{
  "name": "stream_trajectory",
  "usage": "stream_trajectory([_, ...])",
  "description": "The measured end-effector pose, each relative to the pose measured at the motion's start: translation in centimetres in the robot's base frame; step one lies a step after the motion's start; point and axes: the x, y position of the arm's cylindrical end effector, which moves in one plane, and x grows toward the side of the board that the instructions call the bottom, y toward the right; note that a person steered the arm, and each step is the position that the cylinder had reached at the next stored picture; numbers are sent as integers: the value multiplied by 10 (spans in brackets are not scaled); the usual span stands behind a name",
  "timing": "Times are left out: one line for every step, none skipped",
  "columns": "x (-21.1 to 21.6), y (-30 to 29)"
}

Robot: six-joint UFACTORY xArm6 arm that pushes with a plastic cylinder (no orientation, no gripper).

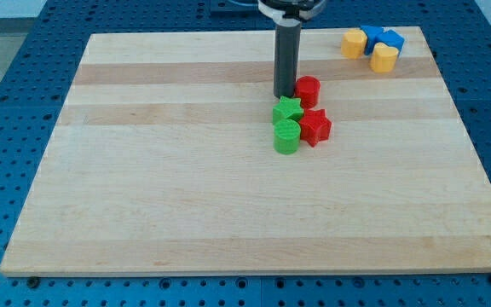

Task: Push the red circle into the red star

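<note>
No jaws – just rod; my tip (285, 94) touches red circle (308, 89) at its left, centre-top of frame. Red star (315, 126) just below circle. Wooden board (186, 205) open at lower left.

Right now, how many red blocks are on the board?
2: the red circle just right of my tip, and the red star below it, beside the green blocks. None seems hidden.

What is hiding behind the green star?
Behind the green star, toward the view's top, my tip touches the board, with the red circle just to its right. The star may cover a sliver of board; nothing else shows there.
</note>
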Motion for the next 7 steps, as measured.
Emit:
stream_trajectory([-36,5])
stream_trajectory([-31,22])
stream_trajectory([-1,23])
stream_trajectory([12,23])
stream_trajectory([21,23])
stream_trajectory([24,23])
stream_trajectory([22,32])
